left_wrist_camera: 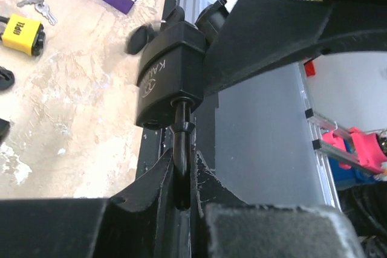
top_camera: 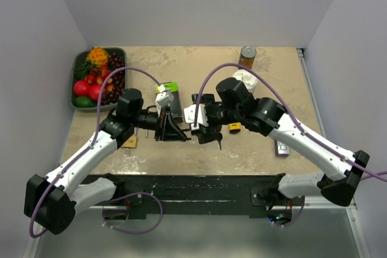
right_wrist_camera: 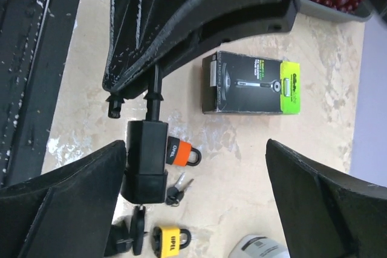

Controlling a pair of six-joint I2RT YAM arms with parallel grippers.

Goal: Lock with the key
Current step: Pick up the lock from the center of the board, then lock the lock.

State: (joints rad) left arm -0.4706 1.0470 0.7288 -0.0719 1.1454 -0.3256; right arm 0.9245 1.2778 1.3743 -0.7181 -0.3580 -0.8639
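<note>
A black padlock [left_wrist_camera: 166,77] hangs in the air with its shackle [left_wrist_camera: 181,155] pinched between the fingers of my left gripper [left_wrist_camera: 181,191], which is shut on it. In the right wrist view the padlock [right_wrist_camera: 145,158] hangs below the left gripper's fingers [right_wrist_camera: 181,22], with a black-headed key [right_wrist_camera: 136,231] sticking out of its lower end. My right gripper [right_wrist_camera: 196,191] is open wide. The padlock sits just inside its left finger [right_wrist_camera: 60,197], far from the right finger [right_wrist_camera: 332,197]. From above, the two grippers [top_camera: 175,130] [top_camera: 202,126] meet at the table's middle.
On the table lie an orange padlock [right_wrist_camera: 181,154], a small key bunch [right_wrist_camera: 175,191], a yellow padlock [right_wrist_camera: 166,240], a black-and-green box [right_wrist_camera: 251,83] and a purple box [top_camera: 282,148]. A fruit tray [top_camera: 81,67] stands back left, a can [top_camera: 247,56] and white container [top_camera: 245,78] behind.
</note>
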